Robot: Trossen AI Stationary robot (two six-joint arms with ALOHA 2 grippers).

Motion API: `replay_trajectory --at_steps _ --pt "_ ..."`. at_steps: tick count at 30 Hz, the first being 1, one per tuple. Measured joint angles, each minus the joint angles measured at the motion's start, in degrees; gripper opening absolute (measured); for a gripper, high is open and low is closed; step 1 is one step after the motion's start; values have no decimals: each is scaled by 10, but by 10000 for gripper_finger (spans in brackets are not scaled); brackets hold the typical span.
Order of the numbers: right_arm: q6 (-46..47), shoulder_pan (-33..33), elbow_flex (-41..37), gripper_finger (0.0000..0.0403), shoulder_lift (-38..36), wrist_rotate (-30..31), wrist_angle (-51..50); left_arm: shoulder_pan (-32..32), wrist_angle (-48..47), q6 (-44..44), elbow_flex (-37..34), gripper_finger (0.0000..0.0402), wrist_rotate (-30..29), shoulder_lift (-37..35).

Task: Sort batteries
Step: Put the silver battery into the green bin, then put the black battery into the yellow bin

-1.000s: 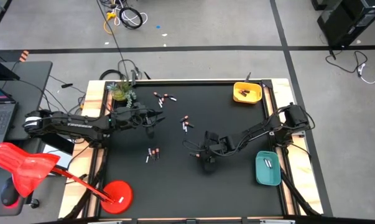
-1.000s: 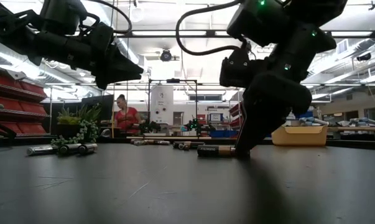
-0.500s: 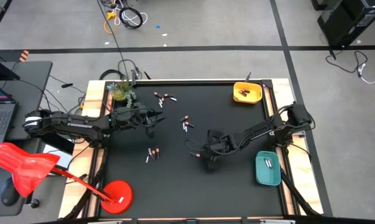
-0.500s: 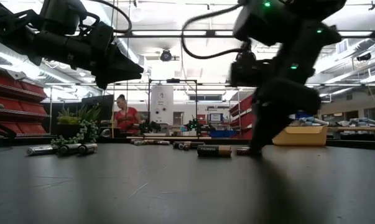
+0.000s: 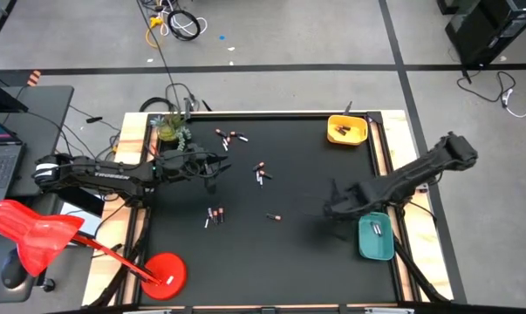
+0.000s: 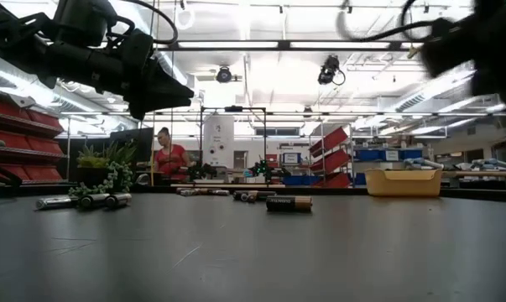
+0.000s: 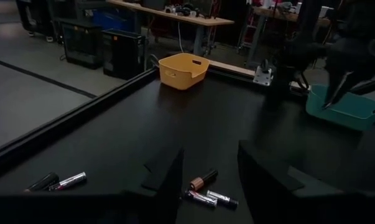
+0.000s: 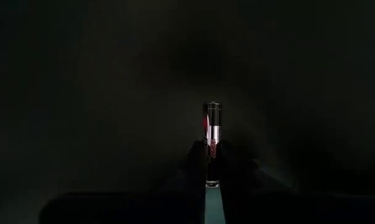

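Right gripper (image 5: 330,209) hovering just left of the teal tray (image 5: 375,237), fingers clamped on a slim red-and-dark battery (image 8: 211,142). Left gripper (image 5: 212,170) hanging over the table's left half, fingers (image 7: 168,177) apart and empty. Remaining batteries scattered on the black table (image 5: 245,262): a cluster (image 5: 229,136) at the far side, a few (image 5: 261,172) mid-table, a group (image 5: 214,215) nearer, one alone (image 5: 273,216) near the centre. More lying in the yellow tray (image 5: 346,130) at the far right.
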Motion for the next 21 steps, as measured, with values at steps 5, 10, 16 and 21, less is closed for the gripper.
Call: replay_trajectory --at_steps 5,10,16,21 --pt "159 67 0 44 -26 -91 -62 0 4 -1 0 156 0 0" --pt "206 99 0 67 -17 -79 -107 0 4 -1 0 156 -1 0" --pt "203 100 0 92 -5 -90 -113 0 4 -2 0 156 -1 0" --pt "177 86 1 101 -5 -113 -119 0 4 -2 0 156 -1 0"
